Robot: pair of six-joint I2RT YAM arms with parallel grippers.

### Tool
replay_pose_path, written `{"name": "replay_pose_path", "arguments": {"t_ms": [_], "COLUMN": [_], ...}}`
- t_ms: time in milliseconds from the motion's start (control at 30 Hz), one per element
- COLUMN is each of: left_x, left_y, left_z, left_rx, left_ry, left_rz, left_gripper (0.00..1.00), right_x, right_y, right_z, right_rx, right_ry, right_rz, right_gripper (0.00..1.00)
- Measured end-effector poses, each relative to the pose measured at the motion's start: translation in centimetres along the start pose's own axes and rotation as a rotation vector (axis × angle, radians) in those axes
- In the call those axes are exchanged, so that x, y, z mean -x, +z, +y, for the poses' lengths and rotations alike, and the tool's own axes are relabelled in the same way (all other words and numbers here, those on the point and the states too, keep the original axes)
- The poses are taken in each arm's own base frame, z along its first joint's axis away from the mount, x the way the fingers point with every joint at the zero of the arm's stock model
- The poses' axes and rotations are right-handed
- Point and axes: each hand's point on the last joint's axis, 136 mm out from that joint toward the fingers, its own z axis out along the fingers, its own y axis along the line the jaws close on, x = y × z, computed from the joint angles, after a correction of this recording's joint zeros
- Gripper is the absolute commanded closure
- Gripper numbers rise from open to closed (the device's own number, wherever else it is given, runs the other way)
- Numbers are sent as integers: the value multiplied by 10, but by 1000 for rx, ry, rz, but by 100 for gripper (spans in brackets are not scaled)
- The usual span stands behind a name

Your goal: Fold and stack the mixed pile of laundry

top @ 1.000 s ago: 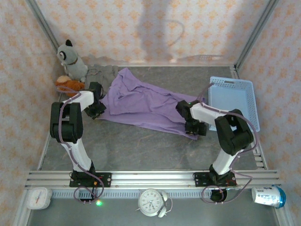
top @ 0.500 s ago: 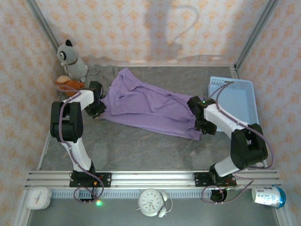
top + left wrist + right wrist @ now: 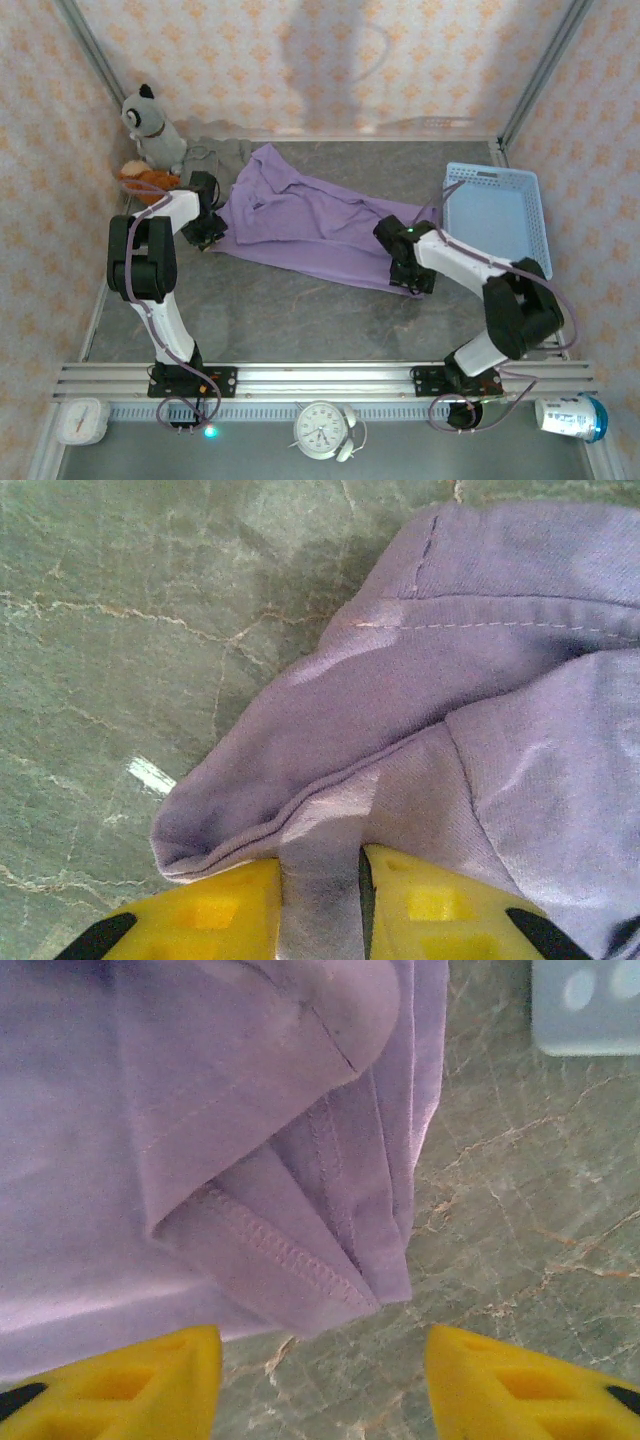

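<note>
Left wrist view: left gripper (image 3: 322,905) stands part open over the lavender garment (image 3: 470,670); right gripper (image 3: 322,1370) hangs spread wide at its hem, grasping nothing.

Non-laundry items noted.
Blue basket (image 3: 495,212) at right; grey plush (image 3: 150,125) and orange plush (image 3: 146,180) far-left; alarm clock (image 3: 322,428) at near edge.
</note>
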Motion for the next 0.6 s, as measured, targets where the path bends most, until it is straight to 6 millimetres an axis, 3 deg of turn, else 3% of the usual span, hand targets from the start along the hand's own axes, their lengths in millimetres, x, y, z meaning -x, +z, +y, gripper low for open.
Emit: {"name": "replay_pose_path", "arguments": {"t_ms": [167, 433, 600], "left_x": [-1, 1, 1], "left_y": [3, 3, 3], "left_z": [0, -2, -2], "left_rx": [5, 3, 3], "left_ry": [3, 19, 19], "left_rz": [7, 6, 5], "left_gripper": [73, 73, 74], "right_x": [4, 27, 26], "right_y": [30, 13, 5], "right_z": [-26, -76, -86], "right_rx": [-159, -199, -217], "right_ry": [46, 157, 132], "right_rz": [61, 4, 0], "right_gripper": [53, 54, 55]}}
